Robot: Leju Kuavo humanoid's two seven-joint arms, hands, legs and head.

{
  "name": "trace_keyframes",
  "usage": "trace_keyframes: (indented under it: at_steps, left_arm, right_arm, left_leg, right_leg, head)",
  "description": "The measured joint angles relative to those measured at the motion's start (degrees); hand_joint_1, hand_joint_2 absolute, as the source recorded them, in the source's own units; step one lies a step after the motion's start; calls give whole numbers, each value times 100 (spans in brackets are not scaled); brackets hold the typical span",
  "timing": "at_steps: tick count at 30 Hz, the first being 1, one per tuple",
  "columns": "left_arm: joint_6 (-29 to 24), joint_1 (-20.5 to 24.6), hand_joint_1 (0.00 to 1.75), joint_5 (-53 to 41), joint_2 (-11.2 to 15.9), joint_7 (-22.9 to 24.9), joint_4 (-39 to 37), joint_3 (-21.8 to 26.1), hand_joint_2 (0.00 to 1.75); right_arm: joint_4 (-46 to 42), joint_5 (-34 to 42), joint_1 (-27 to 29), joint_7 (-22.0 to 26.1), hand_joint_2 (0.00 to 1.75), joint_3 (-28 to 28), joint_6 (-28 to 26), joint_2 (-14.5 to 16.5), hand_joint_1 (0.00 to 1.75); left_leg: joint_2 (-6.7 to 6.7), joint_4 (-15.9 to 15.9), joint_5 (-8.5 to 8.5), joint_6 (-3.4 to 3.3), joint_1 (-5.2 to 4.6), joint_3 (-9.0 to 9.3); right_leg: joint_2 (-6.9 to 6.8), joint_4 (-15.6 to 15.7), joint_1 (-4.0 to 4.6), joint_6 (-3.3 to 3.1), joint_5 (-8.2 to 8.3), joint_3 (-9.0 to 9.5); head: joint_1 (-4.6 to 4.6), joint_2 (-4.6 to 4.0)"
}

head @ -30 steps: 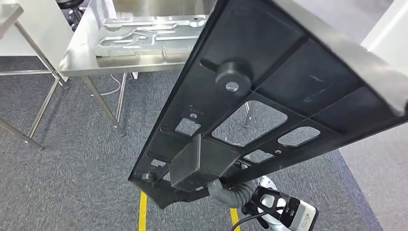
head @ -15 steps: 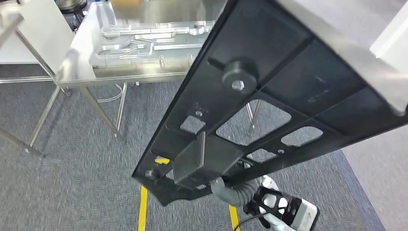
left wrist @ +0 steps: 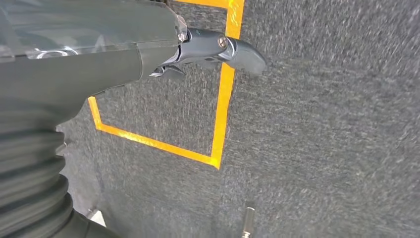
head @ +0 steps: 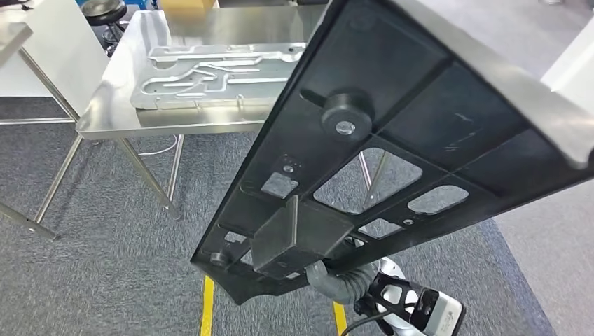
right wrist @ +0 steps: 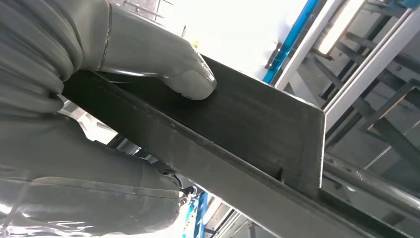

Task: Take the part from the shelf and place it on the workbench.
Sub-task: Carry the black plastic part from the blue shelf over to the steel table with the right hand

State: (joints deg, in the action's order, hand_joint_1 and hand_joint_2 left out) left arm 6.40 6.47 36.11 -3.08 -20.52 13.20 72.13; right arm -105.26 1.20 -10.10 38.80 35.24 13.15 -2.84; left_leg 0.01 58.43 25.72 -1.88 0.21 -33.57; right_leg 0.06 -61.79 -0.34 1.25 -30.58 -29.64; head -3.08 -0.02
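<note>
One hand carries the load: your right hand [right wrist: 124,64] grips the black panel [head: 392,133], thumb pressed flat on its face. The panel's long axis runs tilted from low near the body up to the far right. The steel table [head: 112,112] lies ahead and left, already bearing a metal plate [head: 210,66]. Left hand [left wrist: 218,47] hangs over carpet; its fingers are open. The panel hides the table's right end.
</note>
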Motion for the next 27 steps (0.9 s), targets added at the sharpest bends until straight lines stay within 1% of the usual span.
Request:
trace_keyframes:
  at_steps: [1,3,4,5,6,7,8,9,10,11,12,13,14,15,16,17,18,19,20,21,22,23,24,25,26,27]
  left_arm:
    - [-1,7,0,1,0,0,0,0,175]
    - [-3,10,0,0,0,1,0,-1,175]
    - [-8,5,0,1,0,2,0,0,175]
    - [-11,-3,0,1,0,3,0,1,175]
    - [-15,-8,0,2,0,4,0,1,175]
    - [-17,-10,0,2,-1,4,0,2,175]
    - [-18,-12,0,2,-3,3,0,2,175]
    - [-21,-12,0,2,-7,2,0,3,175]
    - [-25,-10,0,-1,-10,0,0,5,175]
    - [-29,-10,0,0,-14,-2,0,7,175]
    - [-33,-9,0,0,-15,-3,0,9,175]
    - [-36,-8,0,0,-15,-3,0,11,175]
    - [-38,-4,0,3,-16,-3,0,13,175]
    - [-39,5,0,1,-17,-2,0,15,175]
    - [-39,15,0,1,-17,-3,0,17,175]
    - [-39,19,0,1,-16,-5,0,19,175]
    - [-37,15,0,0,-14,-9,0,20,175]
    - [-36,1,0,0,-11,-14,0,21,175]
    - [-35,-17,0,3,-9,-17,0,21,175]
    - [-34,-34,0,5,-9,-19,0,22,175]
    - [-35,-45,0,8,-7,-20,0,22,175]
    - [-35,-52,0,10,-5,-21,0,23,175]
    - [-35,-55,0,9,-3,-21,0,23,175]
    - [-35,-54,0,4,-1,-22,0,23,175]
    - [-35,-56,0,-3,0,-24,0,23,175]
    - [-36,-59,0,-7,1,-27,0,25,175]
  right_arm:
    - [-4,0,0,0,175,-1,2,0,175]
    - [-5,-1,12,1,175,-2,11,-1,175]
    - [-4,-1,27,2,175,-3,15,-2,175]
    - [-4,-1,40,5,175,-3,19,-4,175]
    - [-4,-2,51,9,175,-3,24,-7,175]
    - [-4,-2,57,12,175,-3,29,-9,175]
    - [-4,-2,60,15,175,-4,37,-10,175]
    - [-3,-1,62,16,175,-5,47,-11,175]
    - [-3,0,63,18,175,-9,62,-11,175]
    - [-6,2,66,19,175,-13,81,-12,175]
    - [-10,4,65,19,175,-17,102,-12,175]
    - [-16,8,62,20,175,-20,119,-12,175]
    - [-24,13,57,20,175,-21,129,-12,175]
    - [-32,20,44,20,175,-21,133,-10,175]
    - [-39,28,32,21,175,-21,134,-9,175]
    - [-45,39,24,21,175,-21,134,-8,175]
    - [-48,52,19,21,175,-21,135,-7,175]
    - [-48,66,26,20,175,-22,136,-7,175]
    - [-49,81,38,20,175,-26,137,-7,175]
    - [-51,93,52,20,175,-31,138,-7,175]
    - [-58,103,64,21,175,-37,140,-7,175]
    - [-71,108,73,21,175,-44,144,-7,175]
    - [-84,110,76,21,175,-50,151,-7,175]
    - [-98,112,77,20,175,-56,159,-6,175]
    - [-110,113,78,20,175,-61,165,-5,175]
    - [-122,114,81,20,175,-68,169,-5,175]
  left_leg:
    - [-3,-16,10,-19,4,54]
    - [-7,-18,66,-44,-1,107]
    - [-12,-17,101,-45,-4,136]
    - [-19,-16,140,-41,-5,176]
    - [-27,-16,182,-33,-6,228]
    - [-36,-17,228,-20,-6,292]
    - [-42,-20,276,-4,-5,346]
    - [-48,-20,319,18,-8,395]
    - [-51,-29,357,49,-10,426]
    - [-52,-19,376,83,-12,456]
    - [-52,-3,380,123,-17,491]
    - [-51,27,381,157,-19,516]
    - [-48,115,383,183,-16,529]
    - [-45,265,413,205,-11,475]
    - [-43,510,487,225,0,344]
    - [-40,820,596,247,14,152]
    - [-38,1146,731,280,25,-89]
    - [-38,1395,835,312,39,-308]
    - [-37,1493,849,335,52,-456]
    - [-36,1418,752,348,66,-519]
    - [-33,1163,537,349,80,-486]
    - [-19,789,246,345,91,-397]
    - [-1,477,45,338,90,-322]
    - [19,251,-72,318,75,-262]
    - [36,137,-134,283,58,-238]
    - [40,128,-96,238,42,-235]
  right_leg:
    - [0,-254,-8,24,-115,-135]
    - [0,-894,-20,64,-410,-559]
    - [-1,-1118,-26,78,-507,-756]
    - [-1,-1174,-33,82,-499,-874]
    - [-2,-1037,-37,68,-366,-899]
    - [-2,-724,-40,49,-114,-834]
    - [1,-349,-37,14,179,-734]
    - [2,-38,-20,-15,354,-657]
    - [4,164,-1,-45,456,-604]
    - [6,254,13,-76,486,-583]
    - [10,274,22,-105,449,-561]
    - [17,300,13,-139,473,-499]
    - [16,335,-1,-171,477,-425]
    - [13,357,-11,-199,451,-346]
    - [7,377,-19,-221,422,-281]
    - [-1,389,-23,-240,386,-236]
    - [0,390,-24,-249,348,-205]
    - [5,390,-26,-250,309,-174]
    - [12,389,-30,-243,267,-134]
    - [18,389,-35,-231,221,-82]
    - [22,388,-42,-213,172,-18]
    - [21,390,-48,-190,117,47]
    - [17,387,-48,-159,67,109]
    - [16,391,-47,-122,22,149]
    - [15,400,-43,-81,-14,180]
    - [16,392,-37,-37,-22,205]
  head:
    - [0,0]
    - [0,0]
    - [0,0]
    - [0,0]
    - [0,0]
    - [0,0]
    - [0,0]
    - [1,0]
    - [1,0]
    - [2,0]
    - [2,0]
    - [2,0]
    - [2,0]
    - [1,0]
    - [1,0]
    - [1,0]
    - [0,0]
    - [0,0]
    - [0,0]
    - [0,0]
    - [0,0]
    - [0,0]
    - [1,0]
    - [1,0]
    - [1,0]
    - [1,0]
